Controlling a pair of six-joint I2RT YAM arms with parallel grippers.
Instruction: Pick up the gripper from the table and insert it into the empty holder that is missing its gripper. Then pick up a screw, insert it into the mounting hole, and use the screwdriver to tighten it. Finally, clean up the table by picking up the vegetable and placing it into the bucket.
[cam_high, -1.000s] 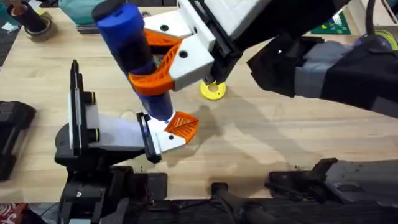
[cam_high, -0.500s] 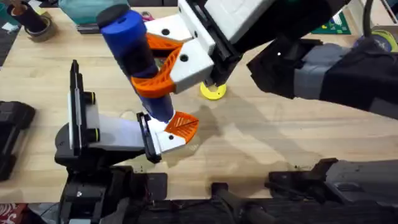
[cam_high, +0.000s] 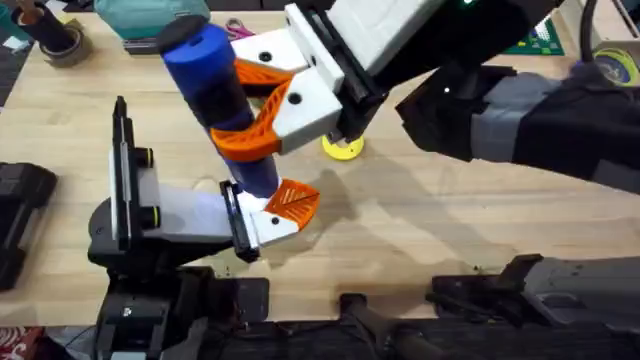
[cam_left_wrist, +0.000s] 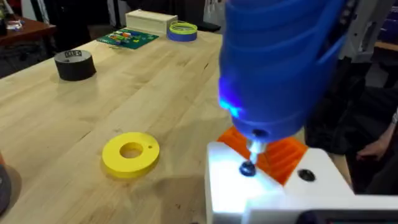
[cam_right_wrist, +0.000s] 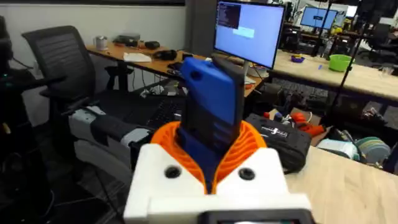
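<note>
blue screwdriver (cam_high: 222, 105) clamped in my right gripper (cam_high: 262, 108), tip on the screw (cam_left_wrist: 248, 168) in the holder (cam_high: 270, 222); left pincer's closed.

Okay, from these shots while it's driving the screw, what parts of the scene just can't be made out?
- Screw head: left wrist view, under the screwdriver tip and washed out by its light.
- Holder mounting hole: overhead, covered by the screwdriver barrel.
- Table behind the right gripper: overhead, blocked by that arm.

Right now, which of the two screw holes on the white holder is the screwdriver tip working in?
The hole nearer the yellow disc: the screwdriver tip sits on a dark screw there, lit blue. The other hole on the holder is untouched.
</note>
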